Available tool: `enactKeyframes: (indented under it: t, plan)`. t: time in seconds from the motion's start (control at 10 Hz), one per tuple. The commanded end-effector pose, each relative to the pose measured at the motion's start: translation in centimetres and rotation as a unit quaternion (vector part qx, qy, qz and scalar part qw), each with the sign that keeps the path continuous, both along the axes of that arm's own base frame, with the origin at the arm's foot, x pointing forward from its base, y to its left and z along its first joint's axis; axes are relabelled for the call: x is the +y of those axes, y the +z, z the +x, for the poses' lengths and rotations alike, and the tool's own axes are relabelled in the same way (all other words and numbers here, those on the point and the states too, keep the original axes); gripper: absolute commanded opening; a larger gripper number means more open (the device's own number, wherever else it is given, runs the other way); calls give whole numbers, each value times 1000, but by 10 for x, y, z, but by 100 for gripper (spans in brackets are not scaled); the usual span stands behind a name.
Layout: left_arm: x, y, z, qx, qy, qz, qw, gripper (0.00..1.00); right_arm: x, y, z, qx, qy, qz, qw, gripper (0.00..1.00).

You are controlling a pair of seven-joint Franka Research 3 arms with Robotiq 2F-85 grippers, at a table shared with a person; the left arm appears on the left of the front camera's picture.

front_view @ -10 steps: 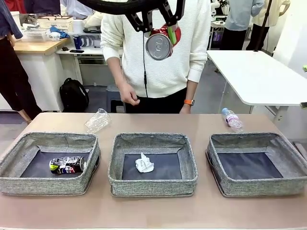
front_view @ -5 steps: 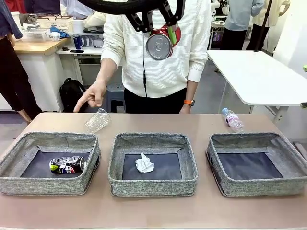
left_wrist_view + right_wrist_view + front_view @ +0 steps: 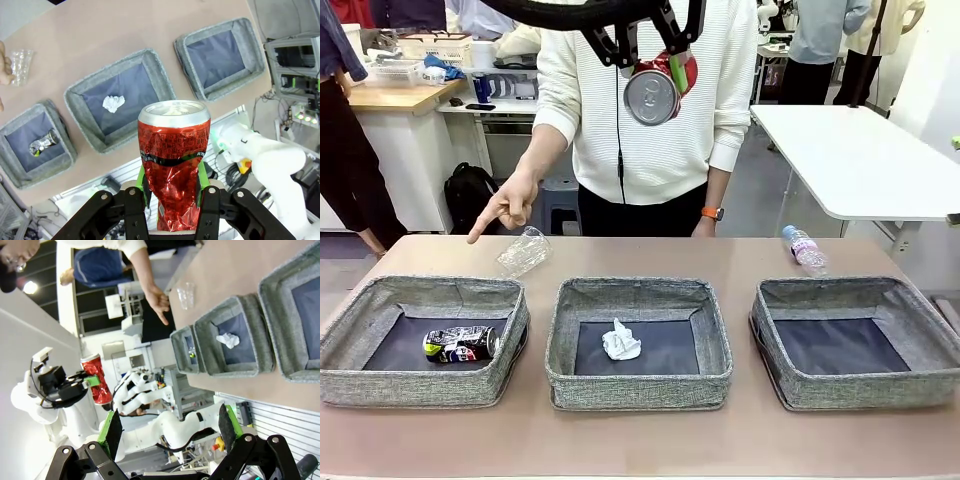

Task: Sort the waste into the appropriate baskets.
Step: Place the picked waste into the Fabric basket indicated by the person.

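My left gripper (image 3: pixel 651 58) hangs high over the table's near side, shut on a dented red can (image 3: pixel 655 90). In the left wrist view the can (image 3: pixel 172 145) stands upright between the green pads (image 3: pixel 145 186), above the middle basket (image 3: pixel 162 87). Three grey baskets sit in a row: the left one (image 3: pixel 350 320) holds a dark multicoloured can (image 3: pixel 460 345), the middle one (image 3: pixel 635 290) a white paper ball (image 3: pixel 620 341), and the right one (image 3: pixel 860 290) nothing. A clear plastic container (image 3: pixel 523 251) and a pink-labelled bottle (image 3: pixel 804 248) lie behind them. My right gripper (image 3: pixel 170 430) is open, holding nothing.
A person in a white sweater stands at the far edge, one hand (image 3: pixel 505 210) pointing down beside the clear container. A white table (image 3: pixel 850 150) stands behind on the right. Bare tabletop runs in front of the baskets.
The person's hand rose from the waist and stretched out to the left, now pointing down near the clear container. My left gripper and the red can have not moved.
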State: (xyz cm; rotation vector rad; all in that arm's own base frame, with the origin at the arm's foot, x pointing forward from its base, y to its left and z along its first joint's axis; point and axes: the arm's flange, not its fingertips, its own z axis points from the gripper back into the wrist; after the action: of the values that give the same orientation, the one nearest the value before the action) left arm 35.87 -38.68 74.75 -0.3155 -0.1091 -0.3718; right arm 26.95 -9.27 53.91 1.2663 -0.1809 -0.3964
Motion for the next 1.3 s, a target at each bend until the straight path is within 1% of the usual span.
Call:
enactKeyframes:
  t: [0.0, 0.1, 0.2, 0.3, 0.4, 0.5, 0.6, 0.7, 0.8, 0.9, 1.0, 1.1, 1.2]
  plan:
    - [8, -2, -4, -8, -3, 8, 1000, 40, 3, -2, -3, -1, -7, 1, 1000, 100]
    - [8, -2, -4, -8, -3, 8, 1000, 40, 3, -2, -3, -1, -7, 1, 1000, 100]
    - [0, 0, 0, 0, 0, 0, 1000, 40, 3, -2, -3, -1, -7, 1, 1000, 100]
    - [18, -11, 0, -16, 21, 9, 1000, 40, 3, -2, -3, -1, -7, 1, 1000, 100]
    - [56, -27, -3, -29, 32, 15, 999, 40, 3, -2, -3, -1, -7, 1, 1000, 100]
    - [93, -44, -5, -27, 54, 14, 998, 40, 3, -2, -3, -1, -7, 1, 1000, 100]
    - [129, -61, -7, -28, 62, 19, 997, 40, 3, -2, -3, -1, -7, 1, 1000, 100]
    - [156, -75, -12, -15, 46, 1, 999, 40, 3, -2, -3, -1, -7, 1, 1000, 100]
    - [187, -97, -13, -46, 79, 46, 995, 40, 3, -2, -3, -1, -7, 1, 1000, 100]
    - [218, -124, -13, -29, 83, 42, 995, 40, 3, -2, -3, -1, -7, 1, 1000, 100]
    - [252, -157, -13, -25, 153, 109, 982, 40, 3, -2, -3, -1, -7, 1, 1000, 100]
    - [275, -182, -16, 9, 165, 76, 983, 40, 3, -2, -3, -1, -7, 1, 1000, 100]
    - [295, -203, -22, 9, 191, 84, 978, 40, 3, -2, -3, -1, -7, 1, 1000, 100]
